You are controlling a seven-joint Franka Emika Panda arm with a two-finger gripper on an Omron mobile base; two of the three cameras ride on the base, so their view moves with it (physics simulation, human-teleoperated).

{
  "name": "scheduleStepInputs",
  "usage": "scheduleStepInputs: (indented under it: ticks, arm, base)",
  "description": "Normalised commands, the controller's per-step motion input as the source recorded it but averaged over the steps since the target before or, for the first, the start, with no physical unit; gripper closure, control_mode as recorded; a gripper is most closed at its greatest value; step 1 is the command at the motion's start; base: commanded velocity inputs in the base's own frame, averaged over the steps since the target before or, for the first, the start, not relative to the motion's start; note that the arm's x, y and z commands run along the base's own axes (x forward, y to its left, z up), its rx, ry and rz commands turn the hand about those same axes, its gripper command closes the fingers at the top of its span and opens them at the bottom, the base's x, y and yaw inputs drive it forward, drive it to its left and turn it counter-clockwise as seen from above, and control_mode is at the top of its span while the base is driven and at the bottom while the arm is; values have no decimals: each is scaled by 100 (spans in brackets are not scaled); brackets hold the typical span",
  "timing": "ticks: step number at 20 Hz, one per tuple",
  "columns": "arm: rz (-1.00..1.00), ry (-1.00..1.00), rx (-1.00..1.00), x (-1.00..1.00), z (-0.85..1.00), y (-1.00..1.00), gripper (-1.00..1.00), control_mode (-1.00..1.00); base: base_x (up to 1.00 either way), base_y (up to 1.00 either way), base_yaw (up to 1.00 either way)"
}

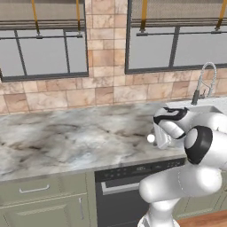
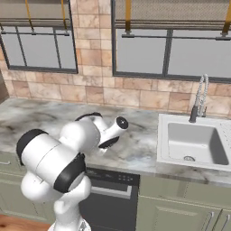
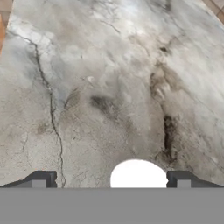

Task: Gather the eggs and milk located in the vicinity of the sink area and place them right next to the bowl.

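An egg [image 3: 138, 174] is framed between the spread gripper [image 3: 111, 178] fingers on the counter [image 3: 109, 87]; closing is judged next.

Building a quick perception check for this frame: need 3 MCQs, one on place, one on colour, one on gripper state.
1. Where is the egg in the hand view?
A. between the finger tips, nearer one side
B. inside the sink basin
C. on the window sill

2. What colour is the sink?
A. black
B. white
C. copper

3. How do the jaws of the gripper stand?
A. shut with nothing between
B. spread wide, not clamped on the egg
C. clamped on a carton

Answers:
1 A: the white ball sits between the tips, above the marble counter.
2 B: the basin is white beside the steel faucet.
3 B: a clear gap on one side of the egg.
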Motion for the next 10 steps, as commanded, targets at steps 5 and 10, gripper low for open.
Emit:
scheduleStepInputs:
  ticks: [5, 10]
  arm:
    - [0, 1, 0, 14, -7, -4, -100, -100]
    - [0, 0, 0, 13, -9, -6, -100, -100]
  base:
    - [0, 0, 0]
    - [0, 0, 0]
